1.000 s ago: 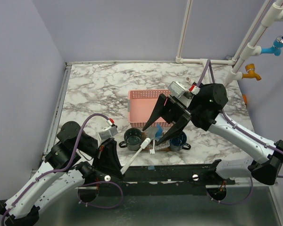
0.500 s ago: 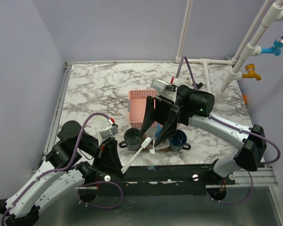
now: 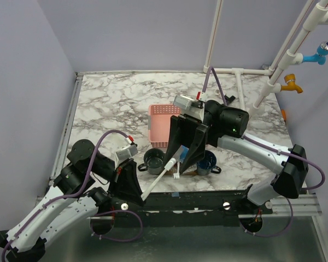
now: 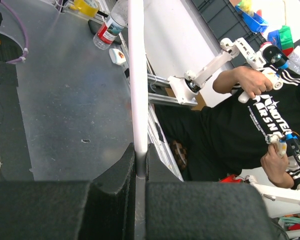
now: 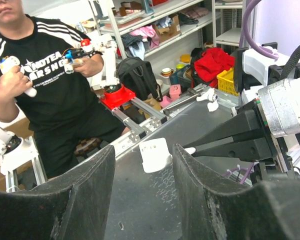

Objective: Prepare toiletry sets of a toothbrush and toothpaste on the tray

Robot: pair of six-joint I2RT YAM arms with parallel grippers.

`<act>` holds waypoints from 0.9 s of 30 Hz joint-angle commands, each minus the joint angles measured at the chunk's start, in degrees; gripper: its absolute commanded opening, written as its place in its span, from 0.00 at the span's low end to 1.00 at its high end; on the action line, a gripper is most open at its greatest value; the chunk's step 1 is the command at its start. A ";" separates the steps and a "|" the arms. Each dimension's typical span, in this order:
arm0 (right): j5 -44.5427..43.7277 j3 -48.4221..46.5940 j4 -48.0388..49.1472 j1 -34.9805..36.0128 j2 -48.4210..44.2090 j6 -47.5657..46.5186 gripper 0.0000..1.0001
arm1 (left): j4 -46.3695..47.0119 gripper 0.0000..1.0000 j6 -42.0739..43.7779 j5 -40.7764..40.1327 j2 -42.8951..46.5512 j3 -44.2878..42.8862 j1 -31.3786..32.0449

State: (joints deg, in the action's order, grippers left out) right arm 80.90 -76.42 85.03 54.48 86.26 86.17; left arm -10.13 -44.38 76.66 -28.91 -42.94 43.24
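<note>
The toothpaste [image 3: 159, 177], a long white tube, slants up from my left gripper [image 3: 142, 198], which is shut on its lower end. In the left wrist view the toothpaste [image 4: 137, 75] rises straight out of the closed left gripper [image 4: 140, 152]. My right gripper [image 3: 176, 160] hangs open over the tube's far end. The right wrist view shows that flat white end [image 5: 155, 154] between the spread fingers of the right gripper [image 5: 142, 152], touching neither. A sliver of the brown tray [image 3: 190, 171] shows under the right gripper. A thin white stick [image 3: 176, 174] there is likely the toothbrush.
A pink mesh basket [image 3: 163, 121] stands just behind the right gripper. Two dark cups [image 3: 154, 159] [image 3: 207, 162] flank the tray near the table's front edge. White pipes [image 3: 238, 71] run along the back right.
The right arm has turned its gripper a little while keeping it over the tube's far end, its jaws narrowing. The left arm and the tube have stayed put.
</note>
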 commanded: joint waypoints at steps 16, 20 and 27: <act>0.01 0.45 -2.18 1.34 -2.53 -17.66 0.42 | 6.00 0.00 -3.92 -2.40 0.00 1.01 -0.18; -1.13 1.19 -17.60 1.94 -5.29 -30.47 0.38 | 6.08 0.00 -3.92 -2.44 -0.03 1.10 -0.17; -5.13 -2.04 -56.30 4.40 -9.49 -61.61 0.31 | 6.60 0.00 -4.32 -2.81 -0.17 1.28 -0.18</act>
State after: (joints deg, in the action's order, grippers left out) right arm 79.18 -75.66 55.51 56.88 78.91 47.13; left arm -5.21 -48.21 75.31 -29.08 -42.50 43.24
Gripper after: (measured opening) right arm 0.329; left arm 0.030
